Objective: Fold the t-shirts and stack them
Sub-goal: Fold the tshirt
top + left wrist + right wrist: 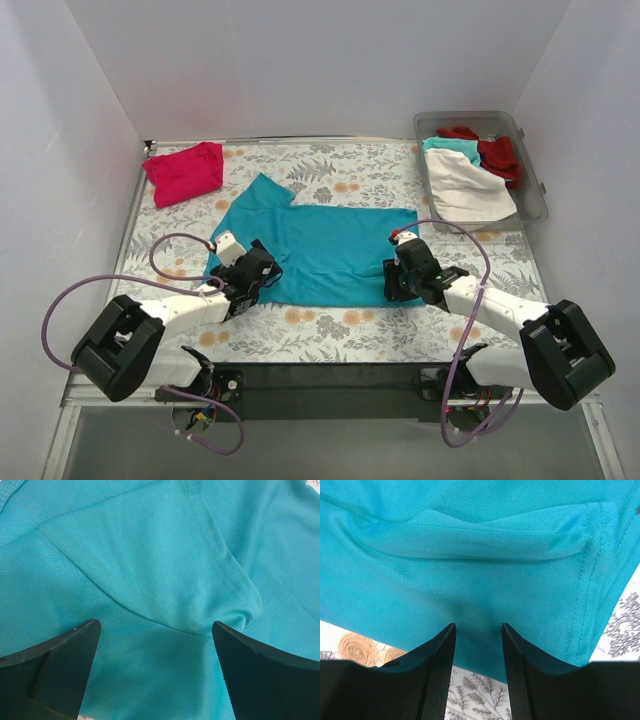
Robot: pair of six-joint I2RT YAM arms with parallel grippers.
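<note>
Top view: teal t-shirt [330,250] lies spread flat on the table [330,328], left gripper [262,272] at its near left corner, right gripper [395,280] at its near right edge. Left wrist: fingers [65,655] wide apart, released, over a sleeve fold. Right wrist: fingers [440,670] narrowly parted over the hem, clamping nothing.

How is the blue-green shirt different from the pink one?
The blue-green shirt lies spread out wide; the pink shirt is folded up small. Spread like that, the blue-green shirt covers much more of the table than the pink shirt. The blue-green shirt is in the middle; the pink shirt sits at the far left corner. Both are plain, one colour all over, and both lie flat on the flowery table.
</note>
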